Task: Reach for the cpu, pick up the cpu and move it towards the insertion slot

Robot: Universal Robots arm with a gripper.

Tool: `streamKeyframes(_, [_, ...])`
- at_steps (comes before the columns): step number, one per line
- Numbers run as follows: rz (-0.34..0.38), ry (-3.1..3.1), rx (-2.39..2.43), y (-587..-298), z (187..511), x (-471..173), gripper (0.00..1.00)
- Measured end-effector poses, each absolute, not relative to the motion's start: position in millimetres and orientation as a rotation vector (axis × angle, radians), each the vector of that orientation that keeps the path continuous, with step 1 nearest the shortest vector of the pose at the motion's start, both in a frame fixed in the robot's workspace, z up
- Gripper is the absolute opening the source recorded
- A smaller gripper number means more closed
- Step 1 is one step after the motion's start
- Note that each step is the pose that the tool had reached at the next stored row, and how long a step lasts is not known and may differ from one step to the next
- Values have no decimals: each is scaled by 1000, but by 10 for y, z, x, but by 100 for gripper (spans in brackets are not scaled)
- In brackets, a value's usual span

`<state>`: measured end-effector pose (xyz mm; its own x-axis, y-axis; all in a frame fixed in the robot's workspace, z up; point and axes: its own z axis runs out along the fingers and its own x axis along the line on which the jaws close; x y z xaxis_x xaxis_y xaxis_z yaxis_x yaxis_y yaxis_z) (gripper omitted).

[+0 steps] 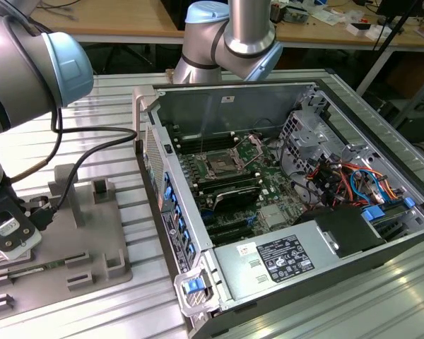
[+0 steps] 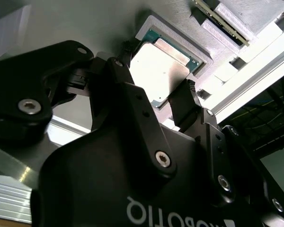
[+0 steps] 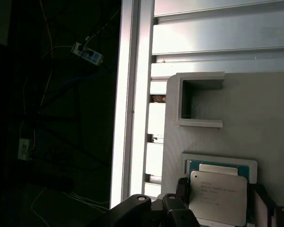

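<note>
- The cpu is a thin, nearly square chip with a smooth, pale silvery metal top plate that catches the light. A narrow green rim shows along its edges in both wrist views.
- It lies flat with the plate facing up, seated in a shallow square holder of matte grey plastic with a raised rim.
- The chip's sides run parallel to the holder's rim. Its sides are so close in length that no long axis stands out.
- The holder belongs to a grey fixture plate with blocky raised stops. The plate rests on the ribbed aluminium counter at the exterior view's left.
- The gripper is black and angular, with round silver bolt heads, and it sits directly over the chip.
- Its fingers are spread, one on each of two opposite sides of the cpu. I cannot tell whether the pads touch the chip's edges.
- In the exterior view the gripper is low over the fixture plate, below the arm, which has a grey tube and a pale blue joint cap.
- The insertion slot is a square socket with a shiny metal frame and a dark centre. It lies flat on the green motherboard inside the open sheet-metal computer case.
- The slot is well apart from the cpu, toward the exterior view's right.
</note>
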<state>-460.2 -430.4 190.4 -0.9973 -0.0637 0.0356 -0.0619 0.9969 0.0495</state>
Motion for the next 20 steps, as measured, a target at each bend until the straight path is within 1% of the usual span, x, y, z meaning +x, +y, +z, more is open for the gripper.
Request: streamKeyframes(20, [-76,-3103,71,-4308,1893,-4597,58])
